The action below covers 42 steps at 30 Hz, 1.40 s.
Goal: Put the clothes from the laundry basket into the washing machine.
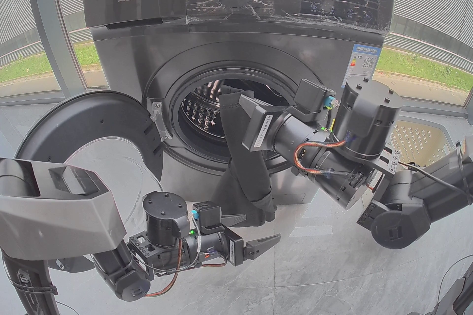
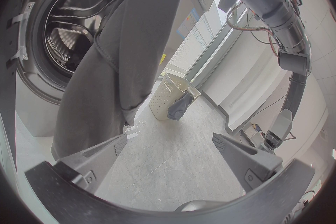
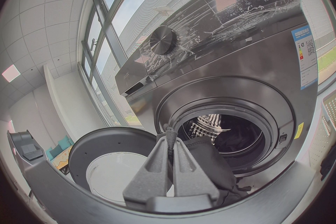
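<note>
Grey fabric is clamped between the closed fingers of the right end effector (image 3: 171, 139), which is held in front of the round drum opening (image 1: 202, 109) of the dark grey front-loading washing machine (image 1: 138, 60). This fabric is the top of a long dark grey garment (image 1: 246, 168). Its upper part is at the rim of the opening, and the rest hangs down along the front of the machine, nearly to the pale tiled floor (image 1: 320, 257).

The left end effector (image 1: 256, 231) is low above the floor with its fingers wide apart and nothing between them, just beside the lower end of the garment. The round black machine door (image 1: 88, 129) stands open at the left side. A cream perforated laundry basket (image 2: 164, 95) stands on the floor at the right of the machine, with another dark cloth (image 2: 178, 107) hanging over its rim.
</note>
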Tool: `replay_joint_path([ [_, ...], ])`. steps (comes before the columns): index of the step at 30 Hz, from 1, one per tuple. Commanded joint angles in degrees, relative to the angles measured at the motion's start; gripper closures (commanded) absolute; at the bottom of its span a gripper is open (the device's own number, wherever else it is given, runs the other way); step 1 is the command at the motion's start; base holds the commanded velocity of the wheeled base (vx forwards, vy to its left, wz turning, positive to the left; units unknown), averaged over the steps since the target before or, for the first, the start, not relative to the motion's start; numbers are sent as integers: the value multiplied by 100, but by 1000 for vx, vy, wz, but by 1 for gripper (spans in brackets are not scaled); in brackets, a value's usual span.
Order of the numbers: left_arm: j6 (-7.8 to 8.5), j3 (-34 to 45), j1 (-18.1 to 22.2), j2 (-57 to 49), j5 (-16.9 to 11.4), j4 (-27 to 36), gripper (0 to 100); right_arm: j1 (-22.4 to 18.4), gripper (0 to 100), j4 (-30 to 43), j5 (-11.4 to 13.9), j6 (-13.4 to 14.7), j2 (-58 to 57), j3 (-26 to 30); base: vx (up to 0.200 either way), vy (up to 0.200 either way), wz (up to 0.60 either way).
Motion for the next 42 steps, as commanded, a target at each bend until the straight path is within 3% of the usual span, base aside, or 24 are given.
replay_joint_path([
  [1,-12,27,-47,78,7,-47,0,-19,100,0,1,-3,9,-2,0,0,0],
  [5,6,-70,-47,228,33,-65,0,-19,100,0,1,-3,17,-11,0,0,0],
  [11,-3,-606,-47,632,622,-65,0,-2,100,0,1,-3,9,-2,0,0,0],
  [20,-56,-904,-3,799,781,-65,0,60,100,-26,-8,6,9,16,0,0,0],
  [23,-65,-1080,32,869,1106,-56,0,69,100,-26,-8,6,9,16,0,0,0],
  [26,-73,-1221,32,913,1255,-65,0,77,100,-26,-8,14,9,24,0,0,0],
  [27,-73,-1265,32,913,1299,-65,100,77,100,-35,-8,14,9,24,0,0,0],
  [37,-73,-1344,58,808,1369,-153,100,33,100,-105,-8,14,61,60,0,0,0],
  [42,-30,-1001,-30,219,1378,-206,100,-98,100,-114,-87,-3,211,33,0,0,0],
])
